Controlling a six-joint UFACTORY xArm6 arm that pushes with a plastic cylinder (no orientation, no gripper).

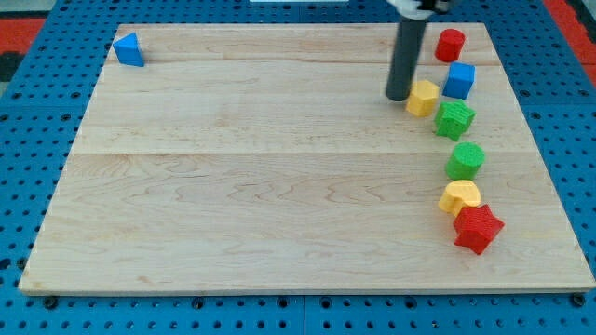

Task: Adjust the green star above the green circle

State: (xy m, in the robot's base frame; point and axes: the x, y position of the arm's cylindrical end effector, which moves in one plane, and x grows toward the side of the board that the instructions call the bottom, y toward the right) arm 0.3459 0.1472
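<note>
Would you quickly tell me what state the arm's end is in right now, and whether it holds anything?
My tip: a bare rod with no jaws, holding nothing, beside the yellow block on its left, up-left of the green star.

dark grey cylindrical rod, my tip (399, 98) blunt

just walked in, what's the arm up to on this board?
An xArm with a rod is pushing blocks on a wooden board. My tip sits just left of the yellow block, up-left of the green star. The star already lies just above the green circle, near the view's right edge.
</note>
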